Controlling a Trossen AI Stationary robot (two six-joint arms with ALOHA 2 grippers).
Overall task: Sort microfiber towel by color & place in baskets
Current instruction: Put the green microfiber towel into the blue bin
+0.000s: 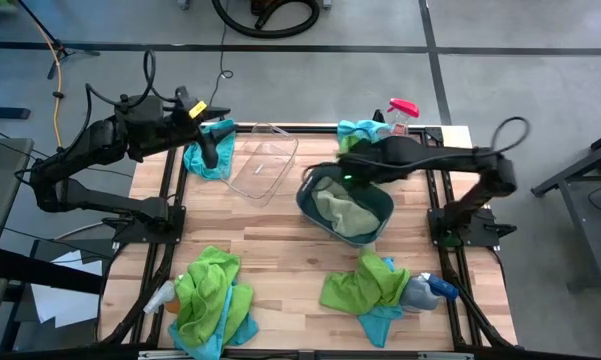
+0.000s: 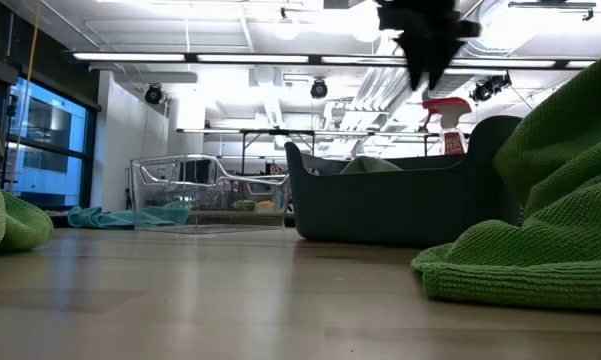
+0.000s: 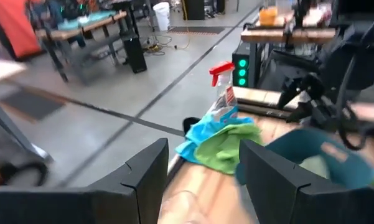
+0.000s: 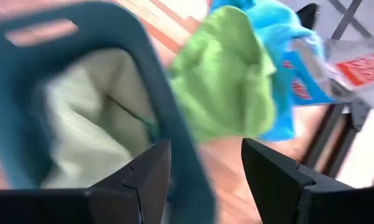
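Observation:
My left gripper [image 1: 213, 148] [image 3: 202, 180] is open and empty, hovering over a turquoise towel [image 1: 202, 163] that lies at the table's far left. My right gripper [image 1: 325, 172] [image 4: 205, 177] [image 2: 425, 45] is also open and empty, above the far rim of the dark teal basket [image 1: 378, 200] [image 2: 400, 200]. A pale green towel [image 1: 342, 213] [image 4: 81, 130] lies in that basket. The clear basket [image 1: 263, 160] [image 2: 205, 190] stands between the two grippers. More green and turquoise towels lie in piles at the far right [image 1: 360, 131] [image 3: 221, 143] [image 4: 227, 74], near left [image 1: 210, 295] and near right [image 1: 370, 285].
A pink-topped spray bottle [image 1: 401, 110] [image 3: 223, 87] stands by the far right pile. Another bottle [image 1: 160, 297] lies by the near left pile, and a blue-topped one [image 1: 435, 290] by the near right pile. A black metal frame [image 1: 170, 190] edges the table. Bare wood [image 1: 280, 260] lies in the middle.

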